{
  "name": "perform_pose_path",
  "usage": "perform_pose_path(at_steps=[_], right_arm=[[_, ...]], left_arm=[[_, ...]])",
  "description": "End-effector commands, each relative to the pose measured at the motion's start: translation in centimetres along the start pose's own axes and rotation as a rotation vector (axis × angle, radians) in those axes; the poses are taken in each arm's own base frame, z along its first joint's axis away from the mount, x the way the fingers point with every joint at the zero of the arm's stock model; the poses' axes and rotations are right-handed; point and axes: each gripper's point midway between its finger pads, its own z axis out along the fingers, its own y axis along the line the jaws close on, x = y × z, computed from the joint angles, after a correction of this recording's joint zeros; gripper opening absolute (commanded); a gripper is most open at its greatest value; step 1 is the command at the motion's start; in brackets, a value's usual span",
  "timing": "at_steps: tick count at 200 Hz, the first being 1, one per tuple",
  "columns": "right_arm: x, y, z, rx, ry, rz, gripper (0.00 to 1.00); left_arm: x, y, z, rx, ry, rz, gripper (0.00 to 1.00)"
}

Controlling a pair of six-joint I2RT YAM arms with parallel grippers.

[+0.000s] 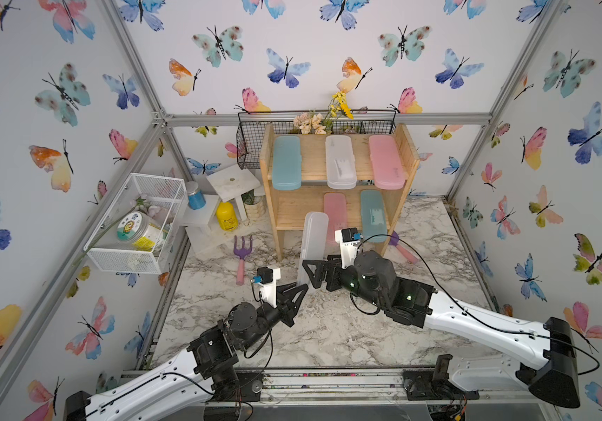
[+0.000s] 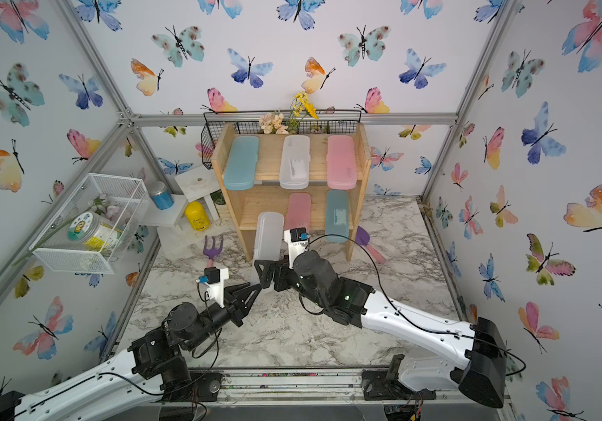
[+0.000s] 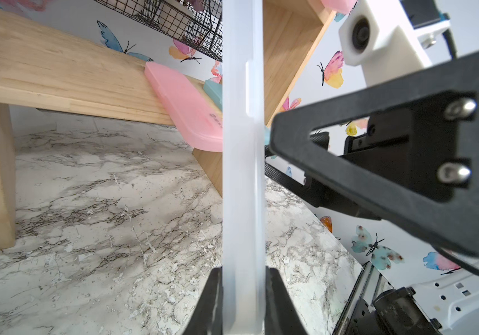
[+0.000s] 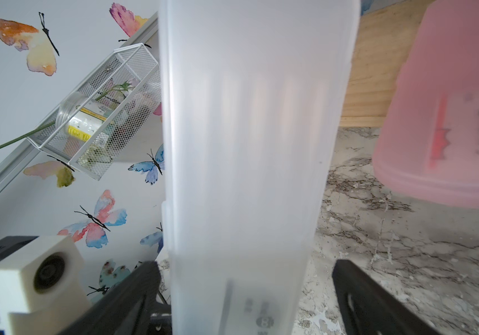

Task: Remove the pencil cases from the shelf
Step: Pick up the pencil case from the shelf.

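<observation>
A translucent white pencil case [image 1: 314, 240] [image 3: 242, 174] is held upright in the air in front of the wooden shelf [image 1: 407, 145], clear of it. My left gripper [image 1: 305, 288] [image 3: 243, 272] is shut on its lower end across the broad faces. My right gripper [image 1: 308, 271] [image 4: 245, 264] is open, its jaws straddling the case's broad face [image 4: 247, 145] with a gap on each side. On the top tier lie a teal case [image 1: 286, 162], a white case [image 1: 340, 162] and a pink case [image 1: 386, 162]. The lower tier holds a pink case [image 1: 335, 215] and a teal case [image 1: 373, 217].
A black wire basket [image 1: 252, 142] with flowers hangs behind the shelf. Left of it are a white step stand [image 1: 232, 180], a yellow bottle [image 1: 226, 215] and a white mesh basket [image 1: 135, 222]. A purple garden fork [image 1: 243, 255] lies on the marble; a purple trowel [image 1: 403, 249] lies by the shelf's right leg.
</observation>
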Motion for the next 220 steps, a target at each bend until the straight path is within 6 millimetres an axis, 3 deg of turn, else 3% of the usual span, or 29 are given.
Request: perform_pose_path(at_steps=[1,55,90,111,129,150,179,220], right_arm=[[-1.1,0.5,0.7,0.01,-0.043,0.01,0.99],[-1.0,1.0,1.7,-0.005,-0.046,0.003,0.99],[-0.9,1.2,1.6,-0.017,-0.037,-0.007,0.86],[-0.6,0.6,1.2,0.003,-0.026,-0.017,0.83],[-0.2,-0.1,0.5,0.033,-0.004,-0.045,0.81],[-0.3,-1.7,-1.4,0.105,0.004,-0.088,0.81],[0.4,-5.4,-5.4,0.266,0.079,-0.177,0.76],[7.7,-13.2,-9.9,0.531,0.329,-0.18,0.76]], left_arm=[[-1.8,-0.5,-0.2,0.013,-0.073,-0.01,0.0],[-2.0,-0.6,-0.6,0.025,-0.082,-0.015,0.0],[-1.9,-0.6,-0.6,0.025,-0.082,-0.017,0.0],[-2.0,-0.5,-0.7,0.021,-0.085,-0.022,0.25],[-2.2,-0.4,-0.7,0.007,-0.091,-0.024,0.7],[-2.3,0.3,-0.8,-0.032,-0.093,-0.028,1.0],[-2.6,2.4,-1.4,-0.158,-0.097,-0.048,0.99],[-4.4,4.2,-2.6,-0.302,-0.125,-0.061,0.99]])
